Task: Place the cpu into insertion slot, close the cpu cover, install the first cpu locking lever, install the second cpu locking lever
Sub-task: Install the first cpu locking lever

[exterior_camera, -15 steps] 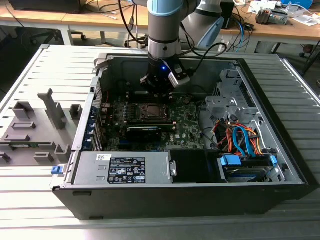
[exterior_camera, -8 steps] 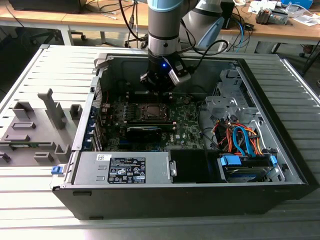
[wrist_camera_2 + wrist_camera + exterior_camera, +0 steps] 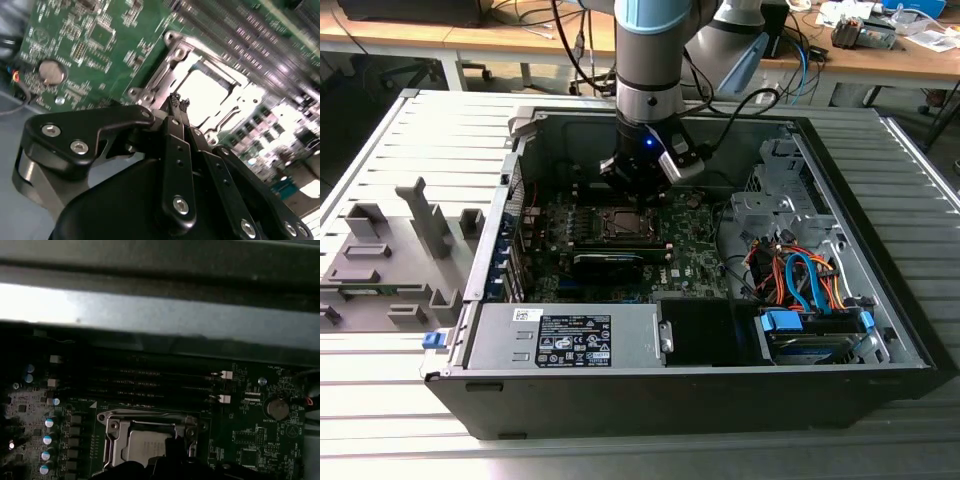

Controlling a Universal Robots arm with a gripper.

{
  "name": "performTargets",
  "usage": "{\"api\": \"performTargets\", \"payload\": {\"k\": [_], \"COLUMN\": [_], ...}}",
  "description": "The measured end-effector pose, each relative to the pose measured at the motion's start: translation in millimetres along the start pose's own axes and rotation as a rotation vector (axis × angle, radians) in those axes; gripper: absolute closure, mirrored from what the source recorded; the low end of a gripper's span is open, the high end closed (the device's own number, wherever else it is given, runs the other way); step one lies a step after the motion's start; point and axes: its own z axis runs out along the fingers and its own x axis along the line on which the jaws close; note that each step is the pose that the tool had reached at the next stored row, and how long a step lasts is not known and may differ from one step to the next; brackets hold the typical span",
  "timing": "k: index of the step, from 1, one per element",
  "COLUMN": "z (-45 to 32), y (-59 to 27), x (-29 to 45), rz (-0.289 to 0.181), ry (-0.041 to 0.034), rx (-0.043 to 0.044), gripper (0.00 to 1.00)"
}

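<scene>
Exterior view: arm is down inside the open PC case, which lies on a slatted surface, with the pincer just above the insertion slot on the green board. White label on the power supply, print too small to read. Second wrist view: pincer has its tips pressed together, nothing visibly pinched, right at the edge of the cpu cover. Cover lies flat over the socket, and the bright cpu top shows through its cut-out. Coin cell sits well off to one side on the board. First wrist view: same picture, cpu seated in the slot, cover down around it, memory slots just beyond. By my read: cpu placement done, cover looks closed. Can't tell whether either locking lever is latched; the tips sit at the cover edge, so likely a lever step is in hand. Board silkscreen is there and partly legible, BATTERY by the coin cell.
</scene>
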Motion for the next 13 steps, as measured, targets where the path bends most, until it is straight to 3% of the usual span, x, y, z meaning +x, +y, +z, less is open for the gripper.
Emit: {"api": "performTargets", "payload": {"k": [5,13], "z": [-4.4,-39.5], "y": [-6.2,-6.9], "x": [0.4,-0.3], "rz": [0.0,0.0], "ry": [0.0002,0.0001], "rx": [0.0014,0.0012], "gripper": [0.89,0.89]}}
